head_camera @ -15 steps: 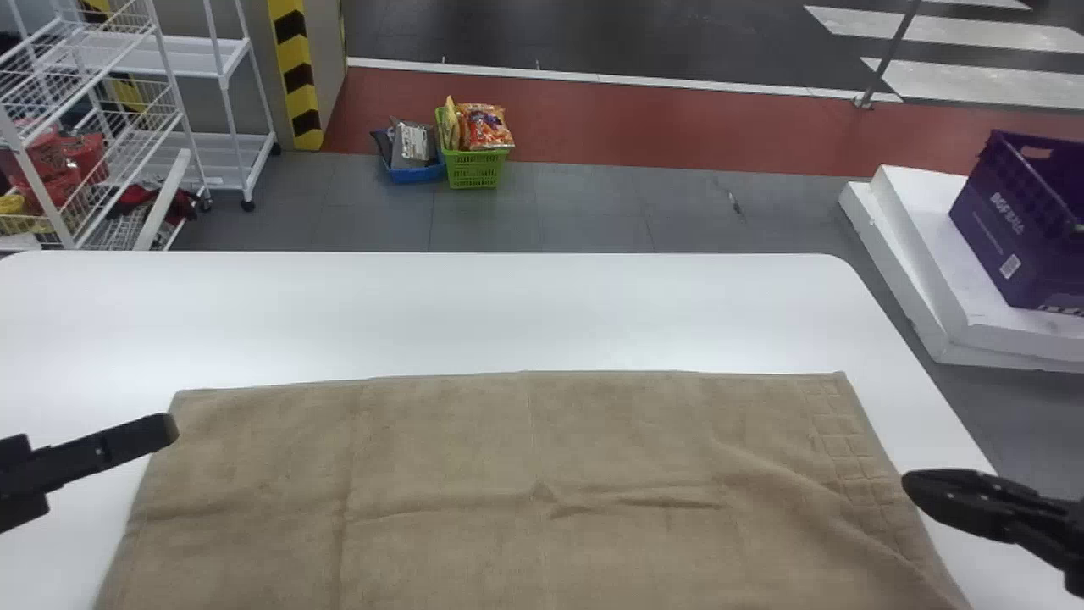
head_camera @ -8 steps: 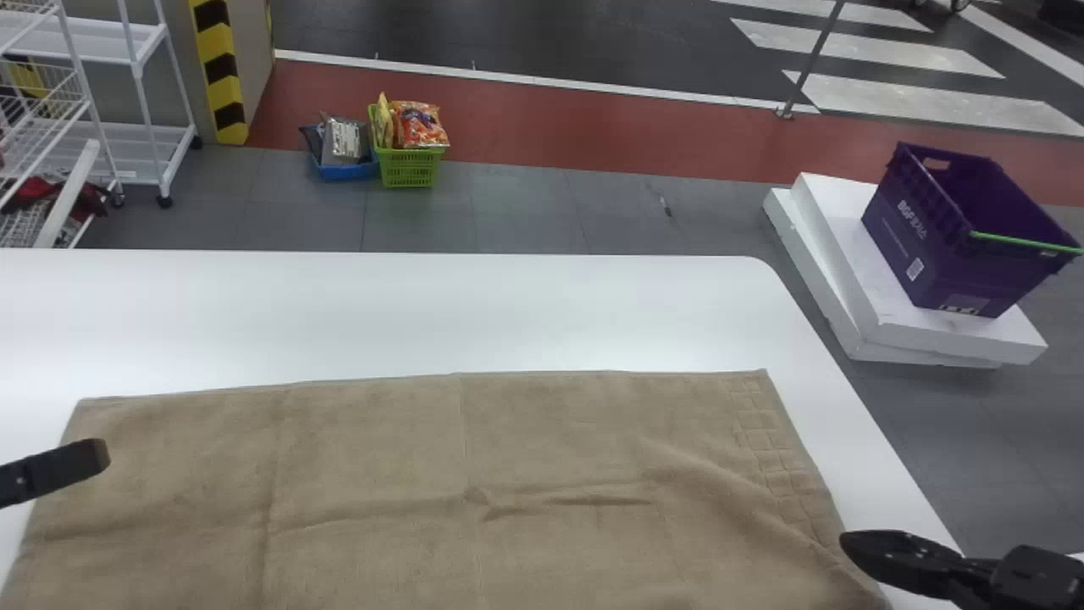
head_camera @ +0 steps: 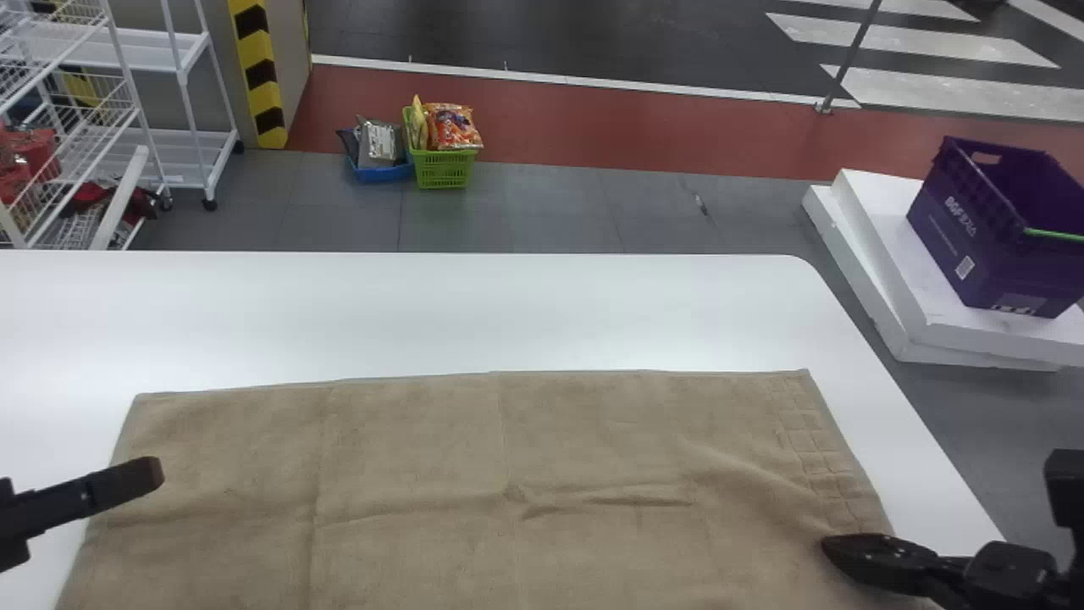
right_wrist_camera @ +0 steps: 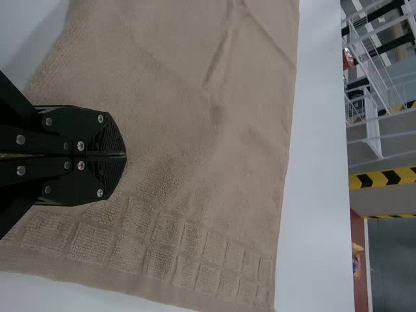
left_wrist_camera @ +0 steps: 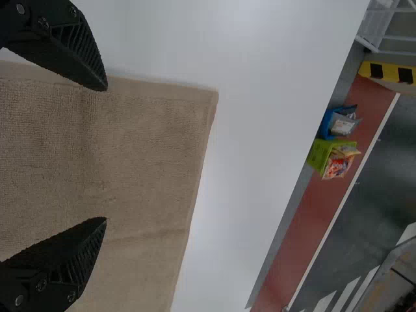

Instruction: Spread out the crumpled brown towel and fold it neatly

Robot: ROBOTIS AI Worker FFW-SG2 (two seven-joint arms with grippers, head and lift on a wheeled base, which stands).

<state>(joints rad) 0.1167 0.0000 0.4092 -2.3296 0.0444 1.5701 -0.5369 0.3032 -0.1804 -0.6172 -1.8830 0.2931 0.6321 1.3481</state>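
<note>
**One brown cloth towel, lying flat but creased**

Head view: on the white table, the left black gripper is over the towel's left side, the right black gripper over its right. Beyond the towel's far edge, a green plastic basket holds bright snack packets; a blue basket holds silvery packets. Right of these, a purple plastic crate sits on white slabs.

Left wrist view: the left gripper's fingers stand wide near a towel corner.

Right wrist view: the right gripper's fingers meet beside the towel's checked band.
</note>
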